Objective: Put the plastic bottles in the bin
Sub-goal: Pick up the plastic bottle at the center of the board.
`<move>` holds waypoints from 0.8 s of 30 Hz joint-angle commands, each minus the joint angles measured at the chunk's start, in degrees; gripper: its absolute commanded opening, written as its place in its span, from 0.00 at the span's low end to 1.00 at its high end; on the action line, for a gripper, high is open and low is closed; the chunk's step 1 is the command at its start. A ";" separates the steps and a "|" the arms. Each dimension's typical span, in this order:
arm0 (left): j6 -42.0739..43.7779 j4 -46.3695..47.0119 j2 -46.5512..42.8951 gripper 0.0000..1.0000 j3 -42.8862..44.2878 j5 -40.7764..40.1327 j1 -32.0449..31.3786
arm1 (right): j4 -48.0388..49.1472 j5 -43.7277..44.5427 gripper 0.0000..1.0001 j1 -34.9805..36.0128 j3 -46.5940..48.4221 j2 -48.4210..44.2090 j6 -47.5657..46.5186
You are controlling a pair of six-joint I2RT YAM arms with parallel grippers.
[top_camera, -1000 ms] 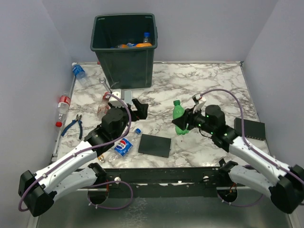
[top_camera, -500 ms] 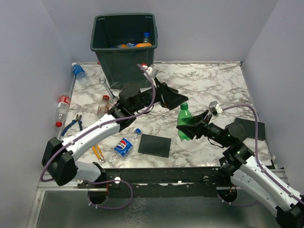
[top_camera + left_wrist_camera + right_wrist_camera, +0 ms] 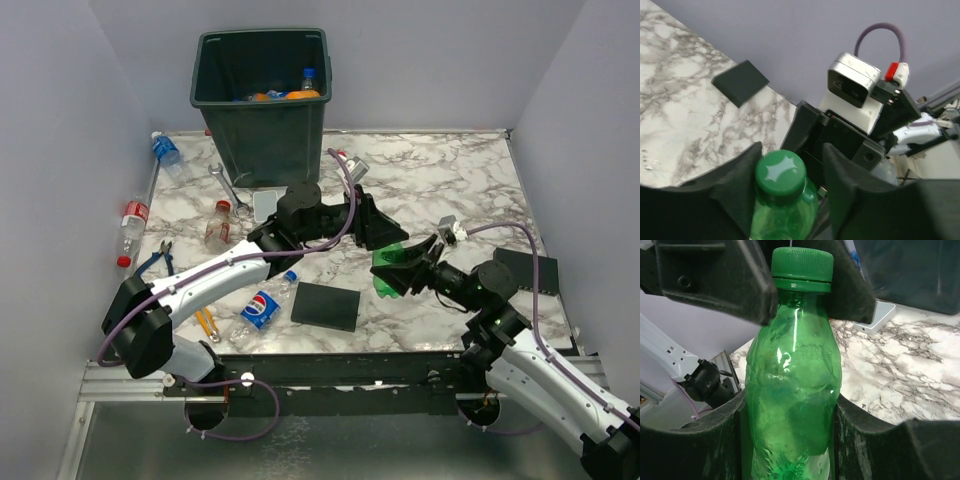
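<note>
A green plastic bottle (image 3: 392, 270) (image 3: 792, 390) hangs over the middle of the table, tilted. My right gripper (image 3: 407, 270) (image 3: 790, 410) is shut on its body. My left gripper (image 3: 386, 238) (image 3: 790, 150) comes from the left and is closing round its green cap (image 3: 780, 172) and neck. The dark green bin (image 3: 262, 120) stands at the back left with bottles (image 3: 290, 94) inside. More bottles lie on the table: a Pepsi one (image 3: 260, 308), a blue-labelled one (image 3: 166, 150), a red-labelled one (image 3: 130, 225) and a small one (image 3: 218, 225).
A wrench (image 3: 228, 185) and blue-handled pliers (image 3: 155, 262) lie on the left side. A flat black plate (image 3: 325, 305) sits near the front edge and another black slab (image 3: 528, 268) at the right. A grey block (image 3: 263, 205) lies before the bin.
My left arm swung right from the table's left side to the green bottle and its jaws came in round the cap. My right gripper lifted and tilted the bottle.
</note>
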 commanded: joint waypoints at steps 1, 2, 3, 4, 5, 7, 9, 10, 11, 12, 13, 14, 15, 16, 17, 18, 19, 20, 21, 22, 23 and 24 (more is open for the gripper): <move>3.75 -2.31 -0.09 0.40 1.43 0.11 -1.46 | 1.59 -0.48 0.26 0.31 1.41 0.48 0.28; 4.17 -2.55 -0.17 0.28 1.35 0.02 -1.50 | 1.38 -0.42 0.27 0.28 1.56 0.53 0.48; 4.64 -2.86 -0.22 0.17 1.33 -0.04 -1.54 | 0.93 -0.32 0.30 0.32 1.84 0.67 0.83; 5.20 -3.19 -0.45 0.03 1.33 -0.39 -1.61 | -0.02 -0.11 0.41 0.32 2.35 0.82 1.24; 5.90 -3.77 -0.79 0.00 1.45 -1.47 -1.60 | -1.11 -0.05 0.57 0.32 3.11 1.32 1.65; 7.89 -5.54 -2.04 0.00 1.74 -4.67 -1.55 | -4.40 -0.34 0.97 0.32 5.47 2.04 2.40; 10.04 -7.81 -3.53 0.00 2.19 -9.39 -1.59 | -8.19 -0.34 1.00 0.31 8.17 2.18 2.98; 11.44 -9.53 -4.37 0.00 2.69 -12.29 -1.47 | -10.50 -0.18 1.00 0.27 9.76 2.10 3.09; 12.81 -10.86 -5.18 0.00 3.41 -15.31 -1.27 | -13.27 0.26 1.00 0.32 12.21 2.06 3.20; 14.13 -12.33 -5.95 0.00 4.35 -18.05 -0.79 | -15.88 1.37 1.00 0.32 14.35 1.97 3.54; 15.03 -13.15 -6.65 0.00 5.47 -20.36 -0.04 | -18.41 2.74 1.00 0.32 16.09 2.01 4.33; 15.52 -13.44 -7.21 0.00 6.50 -21.74 1.20 | -20.77 3.65 1.00 0.32 18.03 2.05 4.99; 15.50 -13.38 -7.69 0.00 7.42 -22.45 2.58 | -22.87 3.50 1.00 0.32 19.73 2.17 5.20; 15.28 -13.21 -8.02 0.00 8.54 -22.76 4.26 | -24.20 3.09 1.00 0.28 21.14 2.29 5.22; 15.05 -13.01 -8.23 0.00 9.99 -22.98 5.84 | -24.94 2.73 1.00 0.32 22.28 2.38 5.28; 14.94 -12.89 -8.33 0.00 11.35 -23.13 7.20 | -25.23 2.47 1.00 0.31 23.10 2.40 5.38; 15.60 -13.18 -8.38 0.00 12.99 -23.58 8.57 | -25.48 2.38 1.00 0.32 23.75 2.40 5.03; 16.96 -13.73 -8.42 0.00 14.74 -25.15 9.58 | -26.04 2.93 1.00 0.28 24.39 2.34 4.80; 18.92 -14.13 -8.48 0.00 16.56 -27.78 10.56 | -27.14 4.99 1.00 0.32 25.03 2.09 4.83; 21.18 -14.07 -8.64 0.00 18.06 -31.13 11.46 | -28.54 8.59 1.00 0.32 25.30 1.50 5.28; 24.05 -13.43 -8.69 0.00 19.43 -37.12 12.02 | -29.52 13.51 1.00 0.32 25.17 0.59 6.18; 26.92 -11.74 -8.73 0.00 20.57 -41.29 12.53 | -30.61 18.48 1.00 0.32 24.62 -0.54 6.82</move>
